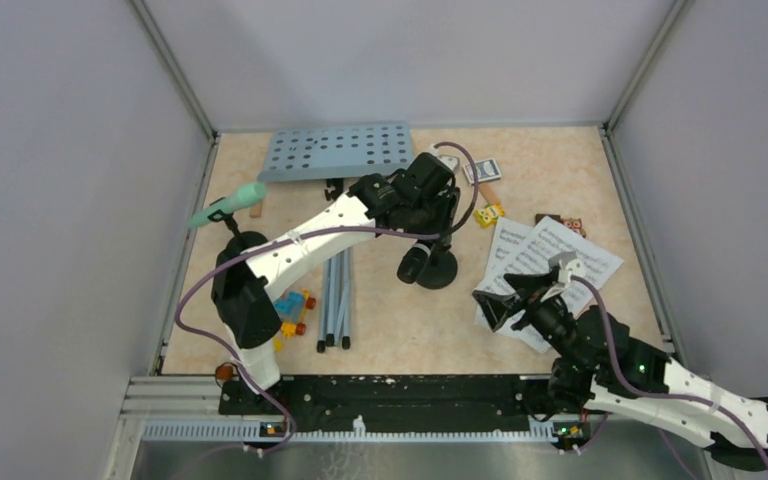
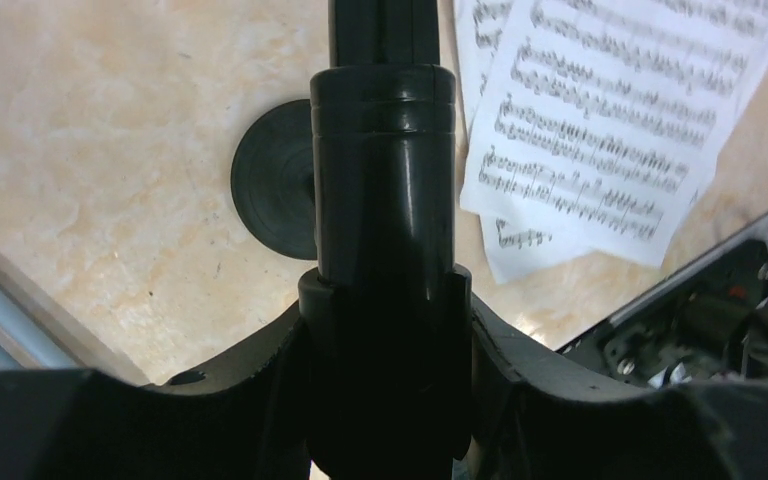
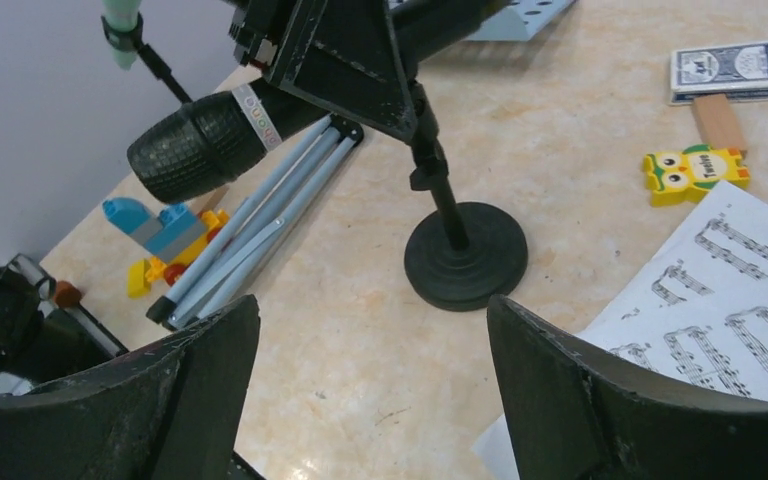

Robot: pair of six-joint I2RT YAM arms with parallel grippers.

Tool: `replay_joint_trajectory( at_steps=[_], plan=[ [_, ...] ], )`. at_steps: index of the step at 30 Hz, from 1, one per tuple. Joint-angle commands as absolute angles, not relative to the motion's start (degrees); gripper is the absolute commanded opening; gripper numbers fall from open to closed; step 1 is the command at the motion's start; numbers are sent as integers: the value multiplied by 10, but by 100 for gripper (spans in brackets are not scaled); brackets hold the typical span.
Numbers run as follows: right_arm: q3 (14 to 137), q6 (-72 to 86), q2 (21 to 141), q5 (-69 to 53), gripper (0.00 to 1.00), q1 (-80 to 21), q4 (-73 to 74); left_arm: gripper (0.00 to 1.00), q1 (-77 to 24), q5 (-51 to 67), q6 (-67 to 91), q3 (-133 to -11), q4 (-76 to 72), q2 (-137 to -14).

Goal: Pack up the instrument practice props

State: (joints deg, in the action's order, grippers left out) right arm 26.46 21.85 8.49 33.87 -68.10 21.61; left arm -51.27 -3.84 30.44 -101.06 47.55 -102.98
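Two arms reach over a tan marbled table point(image 1: 410, 335). Largest of the props, the pale-blue perforated music desk point(image 1: 338, 150) lies flat at the far left-centre. Its folded silver tripod pole point(image 1: 337, 295) runs from there toward the arms. White sheet-music pages point(image 1: 560, 250) lie fanned at the right. The right gripper point(image 3: 370, 330) hovers over the table by their near-left corner, jaws wide apart and holding nothing. The left gripper point(image 2: 385, 330) is clamped on the black microphone point(image 3: 210, 140), which is tilted with its head low, above a black round-based mic holder point(image 3: 465, 255) standing at centre. Whether the microphone sits in that holder's clip cannot be told. The mint-green microphone point(image 1: 226, 206) rests tilted in the second holder point(image 1: 243, 243) at the left edge. Colourful toy bricks point(image 1: 295, 305) lie beside the pole. A card deck point(image 1: 484, 169) and a yellow owl brick point(image 1: 489, 214) lie near the far centre.
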Motion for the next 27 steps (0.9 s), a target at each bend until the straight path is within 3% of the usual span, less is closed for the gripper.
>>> replay_joint_trajectory(
  at_steps=[1,5,10,13,16,21,27],
  plan=[
    [210,125,92,254,84,-684,78,0,-517,56,155,-1030,446,-997],
    [144,90,98,231,88,-684,-46,7,-516,92,69,-1037,476,-997],
    [64,61,112,175,93,-684,-205,43,-516,105,17,-1060,502,-1001],
    [51,59,143,150,93,-684,-257,57,-516,117,9,-1069,498,-999],
    [42,59,175,162,93,-683,-301,82,-516,123,8,-1081,496,-999],
    [36,74,233,180,93,-654,-340,92,-516,117,5,-1099,512,-993],
    [37,115,299,61,93,-519,-393,93,-516,90,5,-1085,533,-965]
  ],
)
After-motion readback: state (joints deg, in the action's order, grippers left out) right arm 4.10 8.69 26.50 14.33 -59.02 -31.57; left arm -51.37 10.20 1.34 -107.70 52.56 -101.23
